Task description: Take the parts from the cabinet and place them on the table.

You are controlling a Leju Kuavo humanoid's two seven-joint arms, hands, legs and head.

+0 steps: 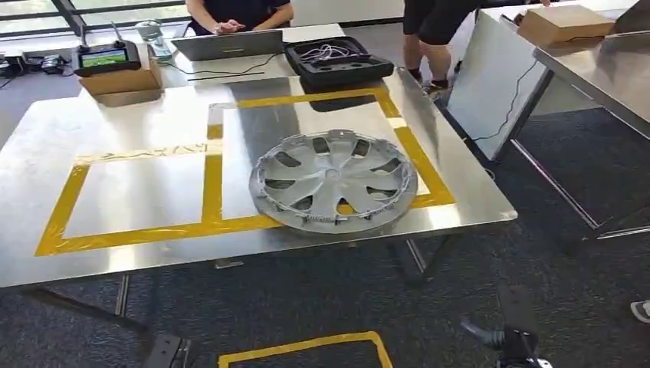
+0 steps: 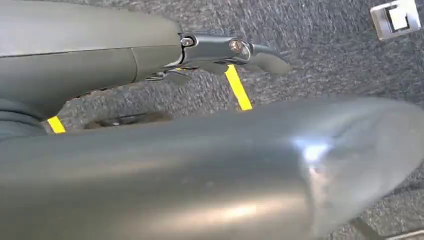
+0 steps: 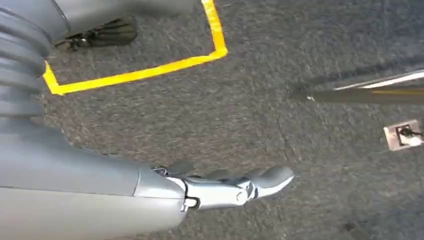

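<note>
1. Hubcap point(image 1: 333, 180), silver, lies flat on the metal desk point(image 1: 138, 130), overlapping the yellow tape outline point(image 1: 212, 176) at its near edge.
2. Left robot hand point(image 2: 225, 52) hangs over grey carpet point(image 3: 280, 60), fingers extended, grasping nothing.
3. Right robot hand point(image 3: 235, 186) likewise hangs released, empty.

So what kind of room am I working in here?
Most likely a robot lab or test area in an office. A metal table carries yellow tape zones and a wheel cover, the floor is grey carpet, and a person works at a laptop.
</note>
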